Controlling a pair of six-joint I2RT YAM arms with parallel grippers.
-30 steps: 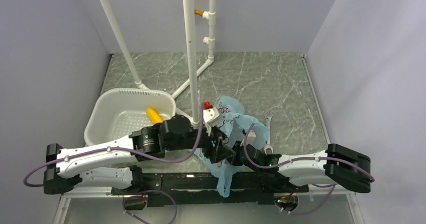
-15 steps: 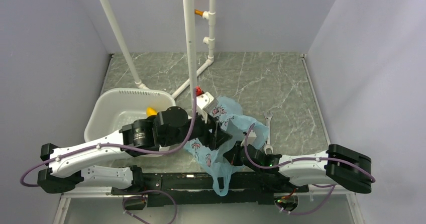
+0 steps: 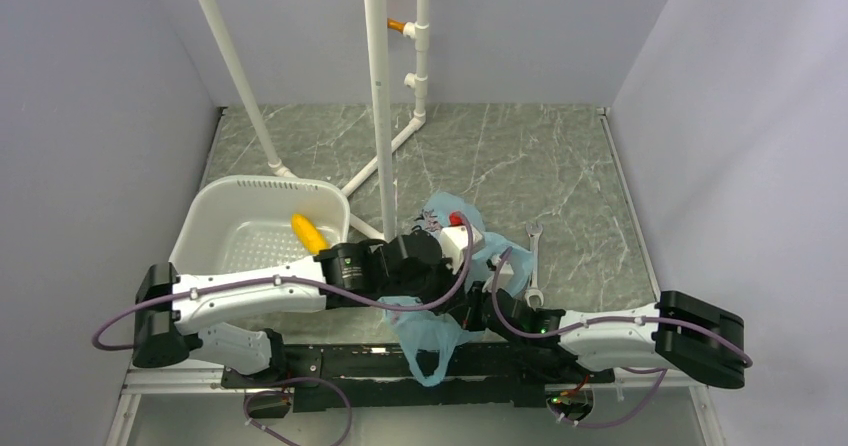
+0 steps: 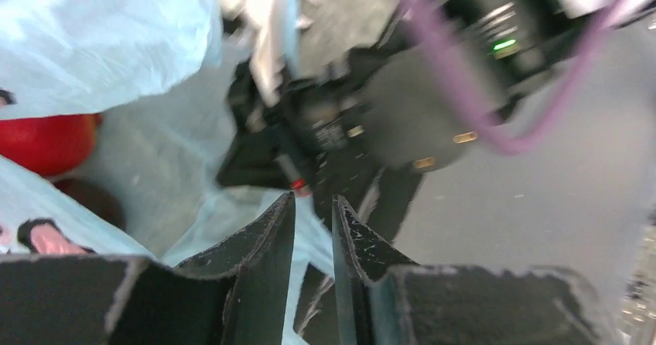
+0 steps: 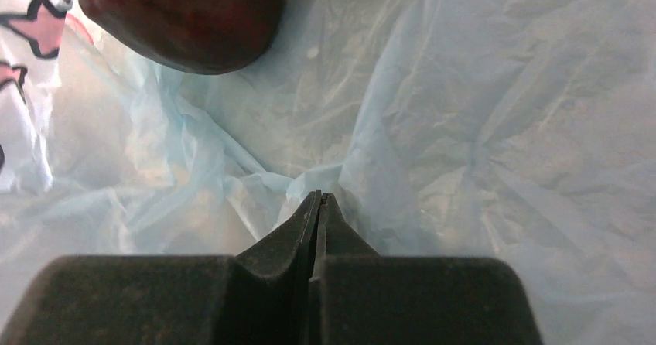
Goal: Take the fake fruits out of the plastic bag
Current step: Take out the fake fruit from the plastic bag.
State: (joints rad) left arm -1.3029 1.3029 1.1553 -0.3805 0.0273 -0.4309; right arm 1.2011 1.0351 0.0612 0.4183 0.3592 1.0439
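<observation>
Top external shows the white perforated plastic basket (image 3: 215, 206) at left, with the crinkly light-blue plastic bag (image 3: 422, 328) beside it, between both arms. On the wrist views, the right gripper (image 5: 319, 196) is clenched on a fold of bag film. The left gripper (image 4: 313, 200) stands a slit apart at the bag's mouth, and I cannot tell whether it grasps anything. The yellow elongated fruit (image 3: 308, 232) lies in the basket. The round maroon fruit (image 5: 182, 12) and small red fruit (image 4: 46, 140) sit inside the bag.

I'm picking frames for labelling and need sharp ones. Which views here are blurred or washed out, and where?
Left wrist view: motion-smeared, the purple cable and the red fruit soft; only the left gripper reads fairly crisp. Right wrist view: sharp on the plastic bag, bright but creases readable; the maroon fruit shows a faint sheen. Top external view: sharp, evenly lit.
</observation>
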